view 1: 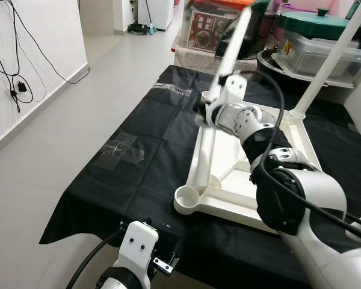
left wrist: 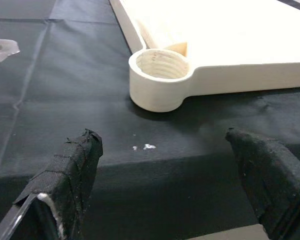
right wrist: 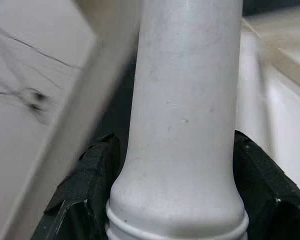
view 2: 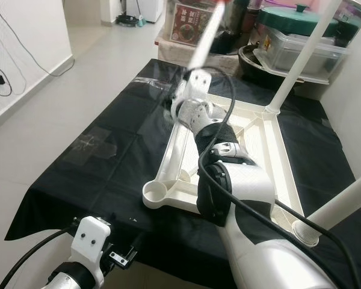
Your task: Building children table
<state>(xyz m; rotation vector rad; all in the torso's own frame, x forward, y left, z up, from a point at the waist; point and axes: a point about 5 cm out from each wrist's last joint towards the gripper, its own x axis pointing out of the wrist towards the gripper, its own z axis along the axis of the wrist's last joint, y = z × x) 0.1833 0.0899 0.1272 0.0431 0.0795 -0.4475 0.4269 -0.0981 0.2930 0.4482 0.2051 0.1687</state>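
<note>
Black cloth (view 1: 138, 150) carrying the inverted white tabletop (view 1: 228, 186). Right arm extended toward 12 o'clock over the tabletop; right gripper (right wrist: 175, 200) clamps a white leg (right wrist: 182, 110), tilted toward 1 o'clock. Left gripper (left wrist: 175, 175), fingers spread, low at 6 o'clock before the empty socket (left wrist: 161, 75).

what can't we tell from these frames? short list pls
- Far-left socket: right gripper and wrist partly cover it in the eye views, so the alignment of the held leg is unknown.
- Leg's upper end: motion-blurred, eye views.
- Leg's threaded end: cut by the right wrist view's edge.
- Clear plastic scrap on the cloth: too small to identify.
</note>
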